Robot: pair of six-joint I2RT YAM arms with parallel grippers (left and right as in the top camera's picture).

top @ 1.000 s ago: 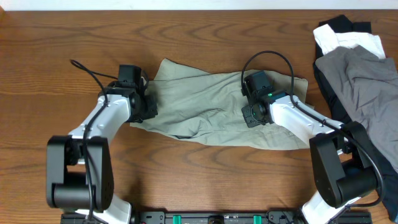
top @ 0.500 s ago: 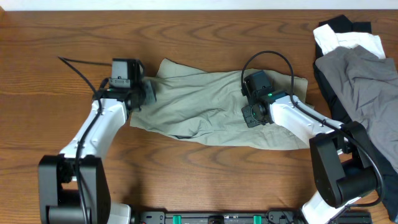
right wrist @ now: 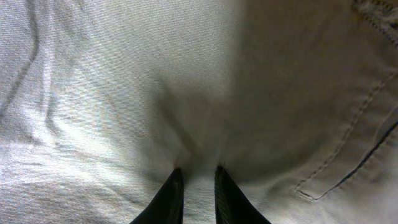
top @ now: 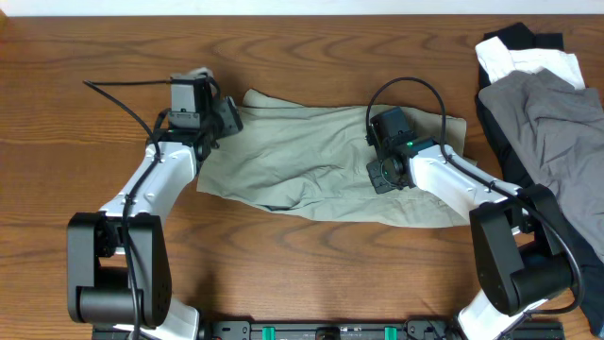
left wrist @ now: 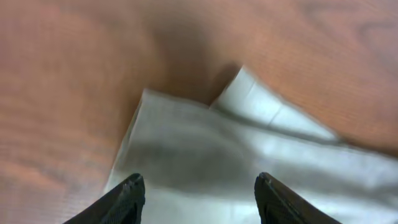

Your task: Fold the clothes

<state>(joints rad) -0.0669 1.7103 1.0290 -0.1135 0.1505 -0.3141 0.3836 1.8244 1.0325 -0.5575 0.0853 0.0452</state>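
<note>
The light khaki-green shorts [top: 302, 161] lie spread across the middle of the table. My left gripper [top: 230, 117] hovers at their far-left corner, and in the left wrist view its jaws [left wrist: 199, 182] stand open over the blurred cloth [left wrist: 249, 149] with nothing between them. My right gripper [top: 378, 178] rests on the right-hand half of the shorts. In the right wrist view it [right wrist: 198, 180] is shut on a small pinched ridge of the fabric [right wrist: 124, 93], beside a stitched pocket seam [right wrist: 336, 168].
A slate-grey garment [top: 547, 113] lies heaped at the right edge over black [top: 524, 38] and white [top: 528, 64] garments. The left arm's black cable [top: 123, 94] loops out to the left. Bare wood [top: 311, 274] runs along the near side.
My left gripper has opened, let go of the shorts' left edge and moved toward the far side, up to their far-left corner. The right gripper has kept its pinch and not moved.
</note>
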